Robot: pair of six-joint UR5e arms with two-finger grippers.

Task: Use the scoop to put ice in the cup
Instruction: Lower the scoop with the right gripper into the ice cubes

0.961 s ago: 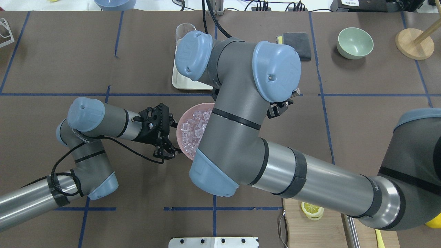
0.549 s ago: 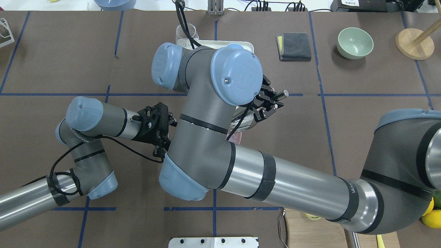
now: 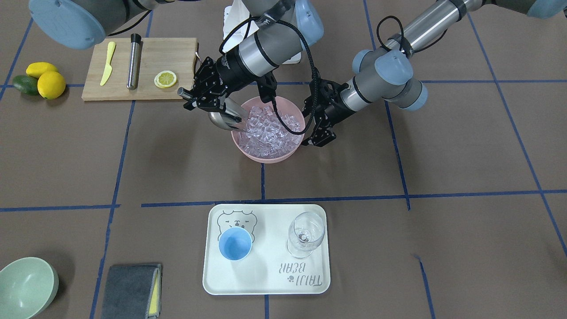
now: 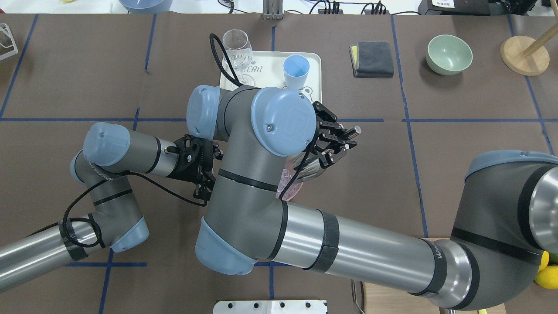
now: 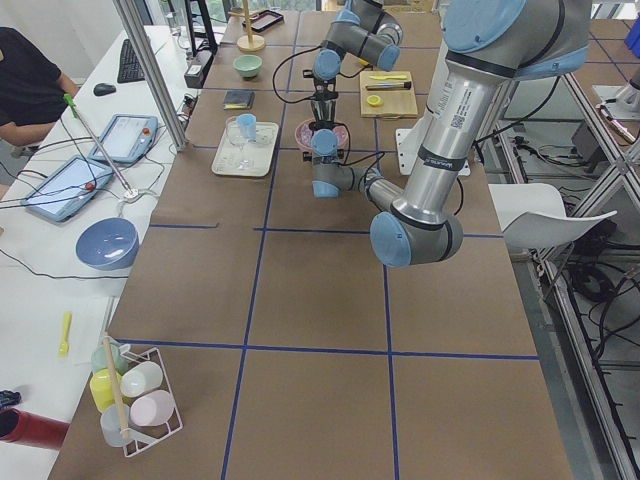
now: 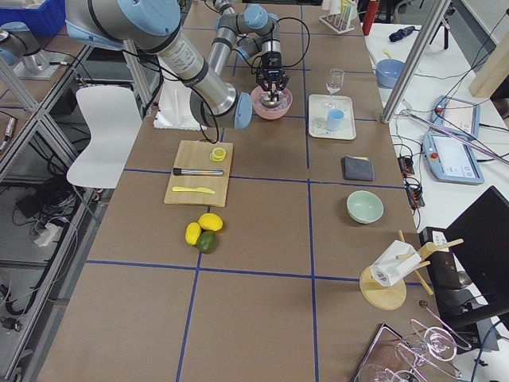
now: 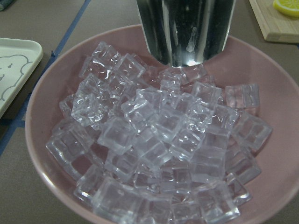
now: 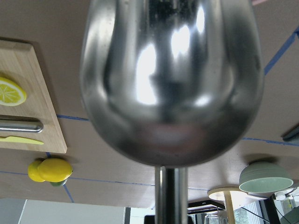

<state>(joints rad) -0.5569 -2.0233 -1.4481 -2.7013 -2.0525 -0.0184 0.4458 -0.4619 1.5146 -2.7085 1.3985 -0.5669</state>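
The right gripper [image 3: 193, 98], clamped on the scoop [image 3: 223, 119] handle, has its trough at the ice [image 3: 270, 128] in the pink bowl [image 3: 266, 158]; the cup [image 3: 235, 244] is empty, so 0 ice is moved; for the left gripper [image 3: 315, 135] I cannot tell

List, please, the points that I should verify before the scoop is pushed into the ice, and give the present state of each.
1. The scoop is held by the right gripper: ok, the jaws are closed on its rod handle.
2. The open end of the scoop is at the ice: ok, it meets the heap at one side of the pink bowl.
3. The left gripper steadies the pink bowl: cannot tell. It is at the rim, but the contact is hidden.
4. The cup is ready: ok, upright and empty on the tray.
5. The wine glass is apart from the cup: ok.
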